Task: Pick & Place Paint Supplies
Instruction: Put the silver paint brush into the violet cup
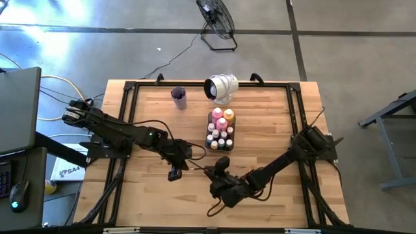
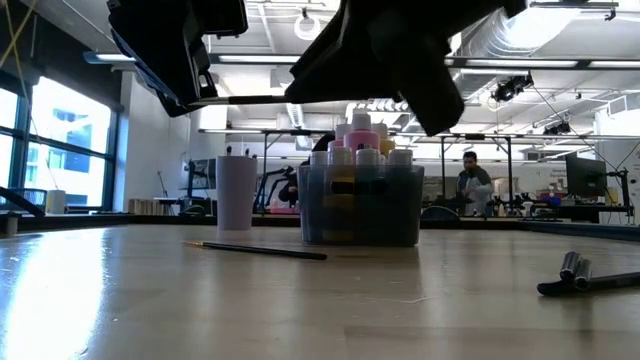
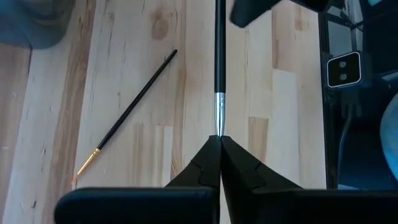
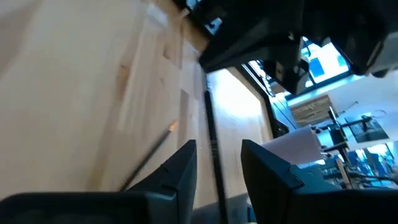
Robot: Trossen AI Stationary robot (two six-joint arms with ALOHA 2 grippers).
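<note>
My left gripper (image 1: 188,162) is shut on a thin black paintbrush (image 3: 219,56) that sticks out ahead of it, clear of the table. The brush's handle runs on between the open fingers of my right gripper (image 4: 219,149), which stand on either side of it with a gap. A second paintbrush (image 3: 127,115), black with a gold end, lies flat on the wood beside them. The clear tray (image 1: 221,130) of pink, orange and white-capped paint bottles (image 2: 360,135) stands mid-table, with the lilac cup (image 1: 179,97) behind it to the left. My left gripper pinches the brush's tip end (image 3: 219,132), just past the silver ferrule, between its two fingertips. The fingers slant down toward the table's right, and the brush runs on nearly level, at an angle to them. The brush is lifted clear of the table.
A white lamp-like object (image 1: 221,88) sits at the far edge behind the tray. A dark cable (image 1: 218,205) loops in the air at my right gripper. Black frame rails (image 1: 127,130) border the table at left and right.
</note>
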